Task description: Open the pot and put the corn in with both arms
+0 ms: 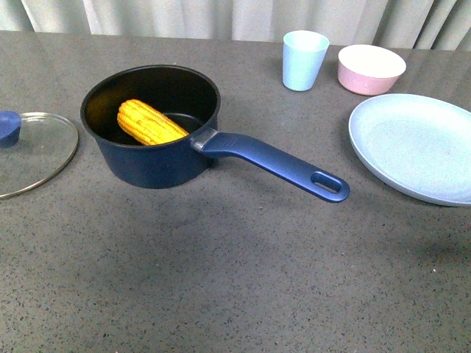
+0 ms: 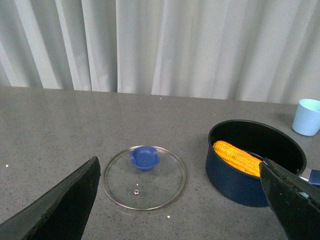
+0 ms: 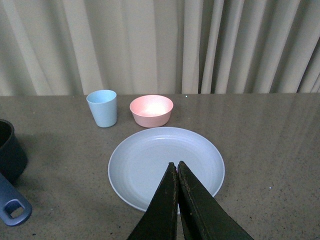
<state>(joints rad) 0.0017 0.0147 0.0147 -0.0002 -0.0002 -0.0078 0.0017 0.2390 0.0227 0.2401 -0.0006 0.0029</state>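
The navy pot (image 1: 151, 165) stands open on the grey table, its long handle (image 1: 276, 163) pointing to the right and toward the front. The yellow corn (image 1: 149, 122) lies inside it, leaning on the near wall. The glass lid (image 1: 37, 158) with its blue knob (image 1: 9, 126) lies flat to the pot's left. Neither arm shows in the front view. In the left wrist view my left gripper (image 2: 179, 162) is open and empty above the table, with the lid (image 2: 150, 182) and pot (image 2: 235, 182) in front of it. My right gripper (image 3: 175, 164) is shut on nothing, over the near side of a pale blue plate (image 3: 150, 155).
A pale blue plate (image 1: 412, 147) lies to the right of the pot handle. Behind it stand a light blue cup (image 1: 304, 60) and a pink bowl (image 1: 371, 69). A curtain hangs along the table's far edge.
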